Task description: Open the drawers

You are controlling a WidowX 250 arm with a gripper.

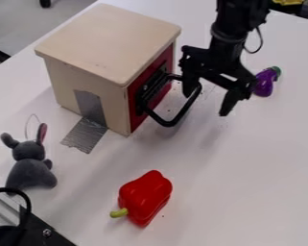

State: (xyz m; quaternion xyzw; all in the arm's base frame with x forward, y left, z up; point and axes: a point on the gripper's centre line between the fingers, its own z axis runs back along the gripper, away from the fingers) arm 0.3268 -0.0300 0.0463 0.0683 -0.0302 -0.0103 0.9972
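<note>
My gripper [210, 97] hangs over the table to the right of the wooden box, open, its two fingers spread wide. The left finger is at the upper end of the black loop handle [175, 117], overlapping it in the view; whether they touch I cannot tell. The other finger stands to the right, outside the loop. The handle juts out from the box's red drawer front [136, 113], which looks flush with the wooden body [111, 41].
Grey tape [87, 134] runs from the box's side onto the white table [226, 192]. A grey plush toy [30, 168] sits at left, a red pepper [145, 198] at front, and a purple eggplant [264, 82] right of the gripper. Black hardware [37, 230] occupies the lower left corner.
</note>
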